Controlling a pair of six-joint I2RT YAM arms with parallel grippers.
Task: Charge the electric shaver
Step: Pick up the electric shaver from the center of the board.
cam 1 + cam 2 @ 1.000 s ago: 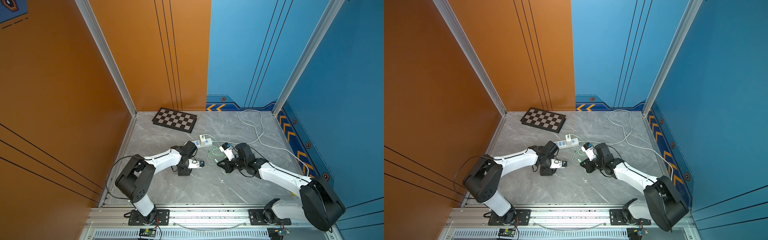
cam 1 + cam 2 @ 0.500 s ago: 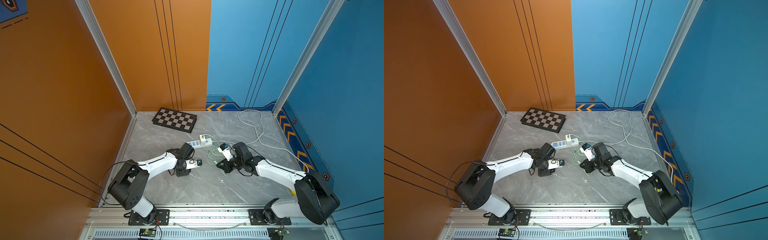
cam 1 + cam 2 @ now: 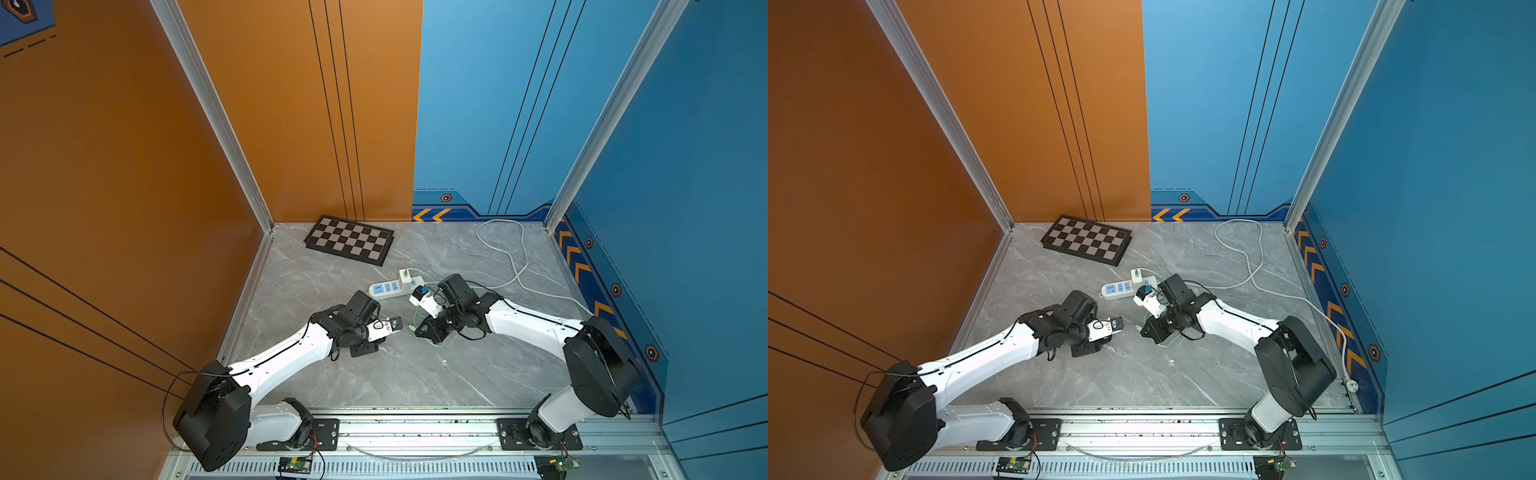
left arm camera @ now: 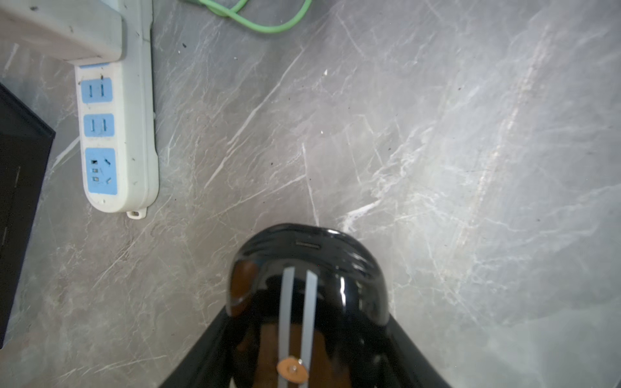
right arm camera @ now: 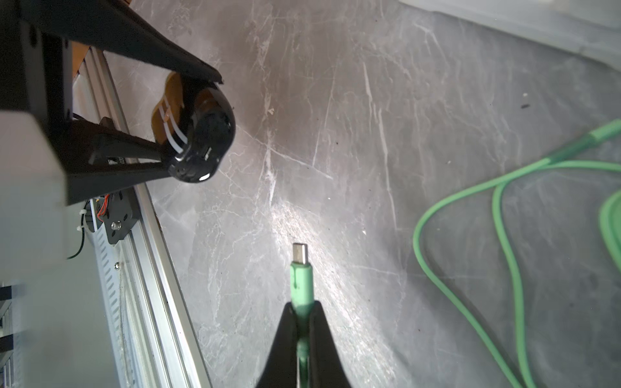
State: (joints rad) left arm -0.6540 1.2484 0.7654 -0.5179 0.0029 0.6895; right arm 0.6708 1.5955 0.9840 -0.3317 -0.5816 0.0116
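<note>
- Our left pincer (image 5: 191, 122) is clamped on the electric shaver (image 4: 307, 285), glossy black, rounded, lower centre of the left wrist view.
- Right pincer (image 5: 302, 310) pinches a green cable (image 5: 301, 278) behind its metal plug.
- Veined grey worktop (image 4: 437, 134); white-and-blue power strip (image 4: 134, 134) upper left.

The electric shaver (image 4: 307, 295) is glossy black, egg-shaped, silver-striped. The left gripper (image 5: 191, 121) clamps it at 8 o'clock from the floor's (image 3: 415, 374) centre.

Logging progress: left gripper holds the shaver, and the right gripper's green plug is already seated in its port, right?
Not seated: the right wrist view shows the green plug in the right gripper clear of the shaver that the left gripper holds.
</note>
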